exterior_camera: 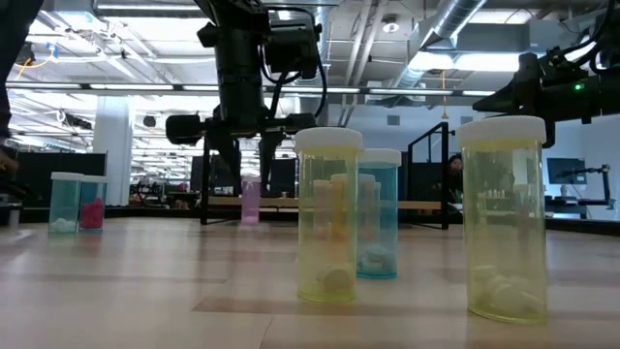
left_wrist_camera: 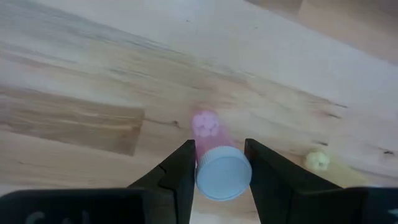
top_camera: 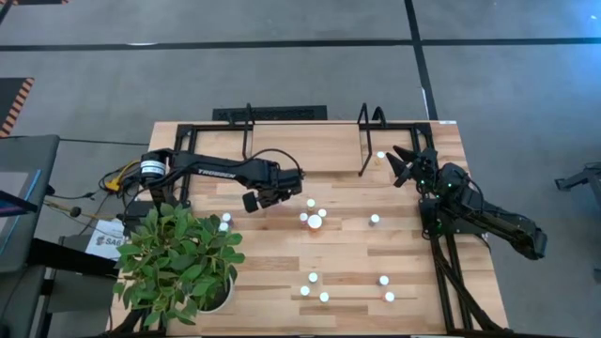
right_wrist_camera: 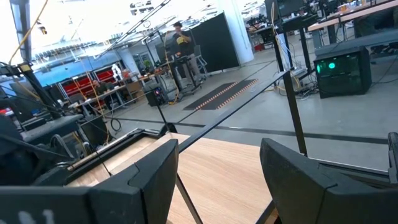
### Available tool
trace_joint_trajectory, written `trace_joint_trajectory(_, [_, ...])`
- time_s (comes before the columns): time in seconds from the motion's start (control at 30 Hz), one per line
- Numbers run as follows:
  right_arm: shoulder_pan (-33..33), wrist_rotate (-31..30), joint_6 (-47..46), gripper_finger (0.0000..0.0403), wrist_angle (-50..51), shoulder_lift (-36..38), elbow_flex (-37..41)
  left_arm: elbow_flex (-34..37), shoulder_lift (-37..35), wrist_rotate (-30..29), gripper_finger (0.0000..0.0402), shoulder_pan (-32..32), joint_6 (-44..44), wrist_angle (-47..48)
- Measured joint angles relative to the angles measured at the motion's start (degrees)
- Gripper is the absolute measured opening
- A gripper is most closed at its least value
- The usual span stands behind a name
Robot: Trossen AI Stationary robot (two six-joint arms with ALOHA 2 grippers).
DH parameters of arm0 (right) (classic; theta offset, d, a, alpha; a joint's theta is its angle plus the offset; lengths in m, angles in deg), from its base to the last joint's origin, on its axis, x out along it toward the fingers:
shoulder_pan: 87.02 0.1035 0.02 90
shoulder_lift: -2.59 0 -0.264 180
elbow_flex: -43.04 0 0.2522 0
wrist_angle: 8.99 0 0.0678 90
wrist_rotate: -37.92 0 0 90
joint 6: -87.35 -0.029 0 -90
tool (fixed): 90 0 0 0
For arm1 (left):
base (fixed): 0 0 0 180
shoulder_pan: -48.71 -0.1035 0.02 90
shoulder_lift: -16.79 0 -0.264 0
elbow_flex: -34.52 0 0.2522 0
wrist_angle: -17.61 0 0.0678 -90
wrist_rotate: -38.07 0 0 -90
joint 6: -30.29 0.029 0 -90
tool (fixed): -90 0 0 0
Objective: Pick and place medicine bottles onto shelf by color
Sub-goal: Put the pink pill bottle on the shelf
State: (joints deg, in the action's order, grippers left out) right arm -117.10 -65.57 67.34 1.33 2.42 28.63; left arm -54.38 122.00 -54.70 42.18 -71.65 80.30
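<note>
Left tool [left_wrist_camera: 217, 177] is pinching a pink bottle [left_wrist_camera: 214, 158] just under its pale cap, fingers flanking the neck; the left wrist view is looking down the bottle at the pink pills inside. Gripping under the cap probably stops it sliding out. A yellow bottle is standing on the tabletop [left_wrist_camera: 93, 74] just beside the bottle.

High view: left tool [top_camera: 266, 195] is hanging over the tabletop [top_camera: 282, 253] in front of the shelf [top_camera: 310, 141], between its two upright loops. Right tool [top_camera: 406, 164] is waiting near the shelf's right end loop, jaws spread, nothing in them. A white cap [top_camera: 381, 155] is showing just beside it, near the shelf's right end. Loose bottles are sitting in several clusters [top_camera: 315, 219] [top_camera: 319, 286], and one alone, in front of the shelf, well apart from it, so sorting looks barely started. Potted plant [top_camera: 178, 258] is occupying the corner left of the clusters.

Low view: two yellowish bottles [exterior_camera: 329, 218] [exterior_camera: 504, 223] and a teal one [exterior_camera: 378, 218] are standing upright near the camera. Left arm is coming down behind them with the pink bottle [exterior_camera: 250, 201] at shelf height. Teal and pink bottles [exterior_camera: 77, 202] are standing far left of the shelf.

Right wrist view: right tool [right_wrist_camera: 217, 174] is spread wide, looking past the shelf bar into the room.
</note>
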Motion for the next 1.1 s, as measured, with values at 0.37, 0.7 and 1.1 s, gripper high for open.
trace_joint_trajectory(0.37, [0.0, 0.0, 0.0, 0.0249, 0.0, 0.0, 0.0, 1.0, 0.0, 1.9, 0.0114, 0.0, 0.0, -1.6])
trace_joint_trajectory(0.7, [0.0, 0.0, 0.0, 0.0249, 0.0, 0.0, 0.0, 2.0, 0.0, 3.1, 0.0114, 0.0, 0.2, -2.5])
trace_joint_trajectory(1.1, [0.0, 0.0, 0.0, 0.0249, 0.0, 0.0, 0.0, 2.0, 0.0, 1.9, 0.0114, 0.0, 0.4, -1.7])
